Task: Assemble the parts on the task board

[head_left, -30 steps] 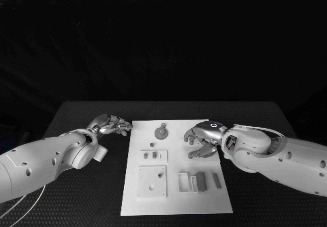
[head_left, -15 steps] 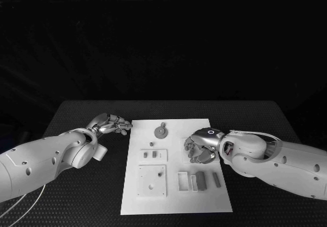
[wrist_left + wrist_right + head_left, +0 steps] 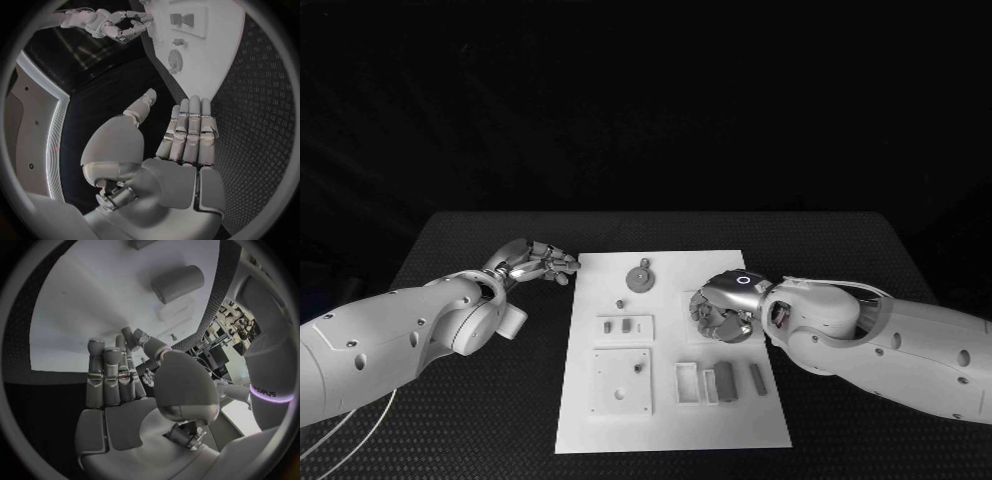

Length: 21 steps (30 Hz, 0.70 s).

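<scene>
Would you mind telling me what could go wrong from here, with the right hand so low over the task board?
The right hand hangs close over the task board, just beyond the loose grey bars; a further reach might knock them out of place. Its fingers look parted and empty, so a grasp could miss a small part. The left hand sits off the board's edge and does not steady it, so a push might shift the board.

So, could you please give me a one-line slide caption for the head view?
Right hand hovers low over the white task board near its grey parts; left hand waits beside the board's far-left corner.
</scene>
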{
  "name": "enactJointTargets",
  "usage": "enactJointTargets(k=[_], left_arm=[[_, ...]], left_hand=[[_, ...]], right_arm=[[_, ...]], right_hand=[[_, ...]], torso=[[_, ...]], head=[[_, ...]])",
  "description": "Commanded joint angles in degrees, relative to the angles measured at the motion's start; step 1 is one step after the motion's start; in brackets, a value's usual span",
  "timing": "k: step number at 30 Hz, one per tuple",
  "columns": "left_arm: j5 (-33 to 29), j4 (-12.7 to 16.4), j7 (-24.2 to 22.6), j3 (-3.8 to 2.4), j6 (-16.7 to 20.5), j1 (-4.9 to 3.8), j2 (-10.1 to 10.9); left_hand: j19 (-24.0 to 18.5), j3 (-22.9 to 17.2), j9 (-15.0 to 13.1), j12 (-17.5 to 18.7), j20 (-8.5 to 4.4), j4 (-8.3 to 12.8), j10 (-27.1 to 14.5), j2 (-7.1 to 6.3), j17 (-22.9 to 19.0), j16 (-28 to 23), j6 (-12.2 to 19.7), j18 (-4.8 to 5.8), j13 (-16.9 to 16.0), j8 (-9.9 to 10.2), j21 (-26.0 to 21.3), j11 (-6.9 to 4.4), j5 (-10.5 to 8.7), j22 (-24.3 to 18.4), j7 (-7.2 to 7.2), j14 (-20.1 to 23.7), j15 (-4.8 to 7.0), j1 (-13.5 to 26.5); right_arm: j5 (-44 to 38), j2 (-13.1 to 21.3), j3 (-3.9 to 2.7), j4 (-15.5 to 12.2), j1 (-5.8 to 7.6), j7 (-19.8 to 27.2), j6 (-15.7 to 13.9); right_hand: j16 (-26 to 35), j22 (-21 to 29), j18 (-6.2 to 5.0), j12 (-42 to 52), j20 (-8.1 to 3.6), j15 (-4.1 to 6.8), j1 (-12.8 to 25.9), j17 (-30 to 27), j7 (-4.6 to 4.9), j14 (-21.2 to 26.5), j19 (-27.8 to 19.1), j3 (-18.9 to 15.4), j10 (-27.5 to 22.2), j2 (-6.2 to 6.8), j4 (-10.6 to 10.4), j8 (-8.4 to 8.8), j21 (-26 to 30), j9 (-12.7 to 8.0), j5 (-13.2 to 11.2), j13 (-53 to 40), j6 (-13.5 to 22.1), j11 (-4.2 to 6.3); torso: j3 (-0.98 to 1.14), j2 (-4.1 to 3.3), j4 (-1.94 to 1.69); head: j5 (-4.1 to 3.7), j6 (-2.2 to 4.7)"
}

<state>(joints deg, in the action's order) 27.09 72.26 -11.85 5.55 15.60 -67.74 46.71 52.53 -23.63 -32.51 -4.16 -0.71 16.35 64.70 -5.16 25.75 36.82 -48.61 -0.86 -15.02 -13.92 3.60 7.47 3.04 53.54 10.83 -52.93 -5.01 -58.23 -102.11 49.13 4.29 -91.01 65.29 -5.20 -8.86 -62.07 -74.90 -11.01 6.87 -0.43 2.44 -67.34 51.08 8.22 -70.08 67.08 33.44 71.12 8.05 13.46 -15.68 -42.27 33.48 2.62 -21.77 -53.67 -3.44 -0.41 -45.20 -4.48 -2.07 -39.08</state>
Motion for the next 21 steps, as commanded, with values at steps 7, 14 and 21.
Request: enactJointTargets(k=[7, 14, 21], left_arm=[[-0.13, 0.05, -0.52, -0.04, -0.56, -0.04, -0.12], [-0.13, 0.05, -0.51, -0.04, -0.58, -0.04, -0.11], [-0.13, 0.03, -0.51, -0.04, -0.59, -0.03, -0.13]], left_hand=[[0.02, 0.25, 0.08, 0.16, 0.22, -0.13, -0.04, 0.22, 0.13, -0.33, 0.36, 0.16, 0.08, -0.26, 0.36, 0.29, -0.22, -0.1, -0.12, -0.22, -0.13, -0.01], [0.02, 0.25, 0.08, 0.16, 0.22, -0.14, -0.04, 0.24, 0.17, -0.35, 0.36, 0.16, 0.09, -0.27, 0.36, 0.29, -0.22, -0.11, -0.12, -0.23, -0.13, 0.01], [0.02, 0.25, 0.09, 0.15, 0.21, -0.14, -0.04, 0.27, 0.2, -0.37, 0.36, 0.15, 0.1, -0.28, 0.36, 0.29, -0.22, -0.12, -0.12, -0.24, -0.13, 0.01]], right_arm=[[-1.18, -0.3, 0.05, 0.12, -0.31, -0.01, -0.7], [-1.95, -0.29, 0.05, 0.05, -0.38, -0.07, -2.15], [-2.51, -0.29, 0.05, -0.03, -0.47, -0.3, -3.1]], right_hand=[[-0.25, -1.19, -3.99, 0.62, -0.16, 0.71, 0.56, -0.04, -0.24, -0.34, 0.84, 0.13, 1.17, -1.51, 1.28, -0.62, -0.56, 0.04, 0.24, -0.65, -1.26, 0.22], [-0.37, -1.24, -3.99, 1.55, -0.49, 1.51, 0.24, 0.0, -1.1, -0.94, 1.36, 0.6, 3.12, -3.62, 3.0, -1.57, -1.01, 0.41, 0.24, -1.83, -3.4, 1.07], [-0.49, -1.27, -3.99, 2.43, -0.93, 2.26, -0.66, 0.07, -1.75, -1.59, 1.77, 0.52, 4.46, -4.81, 3.27, -2.36, -1.53, 0.94, 0.25, -3.24, -5.11, 1.83]], torso=[[-0.02, -0.01, -0.03], [-0.03, 0.01, -0.03], [-0.01, 0.0, -0.03]], head=[[-0.05, -0.07], [-0.05, -0.11], [-0.07, -0.11]])
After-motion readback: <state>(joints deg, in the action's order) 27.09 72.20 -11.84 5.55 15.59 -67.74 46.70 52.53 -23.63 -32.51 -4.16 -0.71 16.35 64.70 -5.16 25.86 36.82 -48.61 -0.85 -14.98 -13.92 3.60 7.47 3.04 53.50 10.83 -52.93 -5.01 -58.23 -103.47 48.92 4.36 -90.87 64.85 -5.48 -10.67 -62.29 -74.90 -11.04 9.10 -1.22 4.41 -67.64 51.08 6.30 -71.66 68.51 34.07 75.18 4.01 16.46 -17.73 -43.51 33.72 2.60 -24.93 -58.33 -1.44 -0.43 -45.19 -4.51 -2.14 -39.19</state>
